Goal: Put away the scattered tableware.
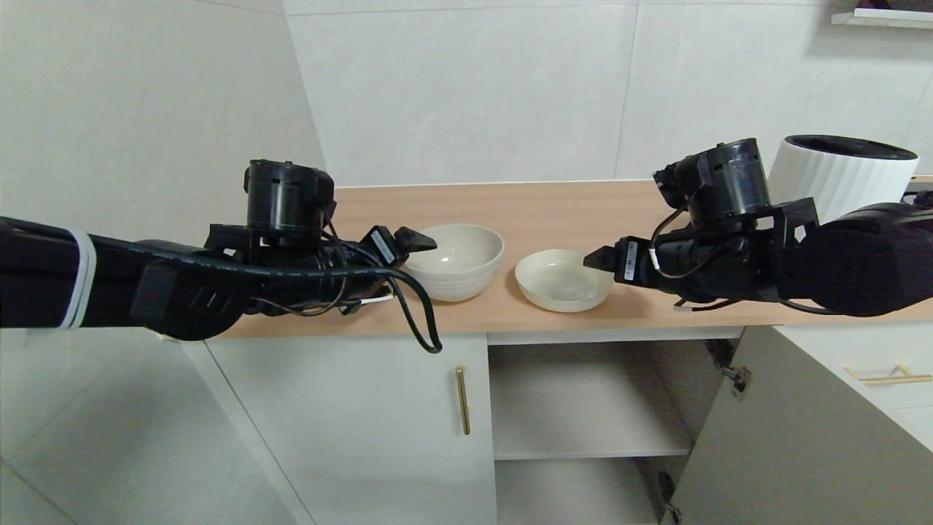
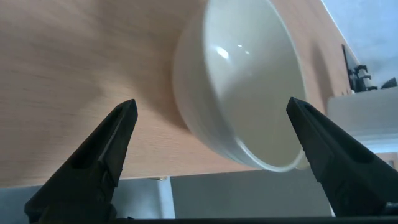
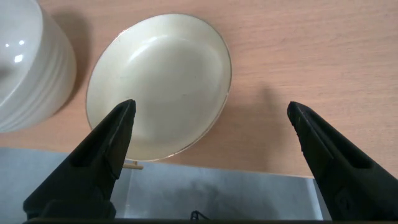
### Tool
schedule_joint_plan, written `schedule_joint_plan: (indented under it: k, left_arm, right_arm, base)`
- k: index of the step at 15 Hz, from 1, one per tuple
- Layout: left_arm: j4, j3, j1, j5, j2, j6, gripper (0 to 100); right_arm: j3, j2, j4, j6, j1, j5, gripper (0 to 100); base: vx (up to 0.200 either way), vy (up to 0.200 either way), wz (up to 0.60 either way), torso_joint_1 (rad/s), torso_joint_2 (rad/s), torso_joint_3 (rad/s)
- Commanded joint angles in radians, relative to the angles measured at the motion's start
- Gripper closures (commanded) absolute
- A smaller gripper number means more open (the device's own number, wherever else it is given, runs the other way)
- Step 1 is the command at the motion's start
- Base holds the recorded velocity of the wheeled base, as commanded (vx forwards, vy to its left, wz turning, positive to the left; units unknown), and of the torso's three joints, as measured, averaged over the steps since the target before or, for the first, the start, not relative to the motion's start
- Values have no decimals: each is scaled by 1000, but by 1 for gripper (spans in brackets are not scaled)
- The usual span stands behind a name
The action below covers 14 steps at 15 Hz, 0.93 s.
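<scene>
Tableware is not yet put away, as I judge it: the bowl and the dish sit side by side on the table, above the open cupboard. My left gripper is spread wide at the bowl, my right gripper spread wide at the dish, both holding nothing. Both pieces are left to grasp and shelve.

light: bright, even, overhead
glare: small highlights inside bowl
shadows: soft, on counter beside bowl
edges: wide-angle bending
</scene>
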<state>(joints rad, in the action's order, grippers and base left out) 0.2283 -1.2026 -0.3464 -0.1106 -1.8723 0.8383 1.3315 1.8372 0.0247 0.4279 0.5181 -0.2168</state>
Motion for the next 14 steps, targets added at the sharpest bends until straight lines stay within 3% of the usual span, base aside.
schedule_joint_plan:
  k: [1, 2, 3, 11, 14]
  left_arm:
    - [2, 0, 0, 0, -10, -1, 0]
    - [2, 0, 0, 2, -10, 1, 0]
    - [2, 0, 0, 12, -16, -1, 100]
    - [-1, -5, 0, 19, 15, -1, 100]
    - [-4, 5, 0, 16, 41, -2, 100]
  right_arm:
    - [-2, 0, 0, -1, 0, 1, 0]
    - [-2, 0, 0, -1, 0, 1, 0]
    - [-2, -1, 0, -1, 0, 1, 0]
    - [6, 4, -3, -8, 0, -4, 0]
    - [29, 19, -11, -11, 0, -67, 0]
  base:
    - [0, 0, 0, 0, 0, 0]
    - [0, 0, 0, 0, 0, 0]
    - [0, 0, 0, 0, 0, 0]
    - [0, 0, 0, 0, 0, 0]
    - [0, 0, 0, 0, 0, 0]
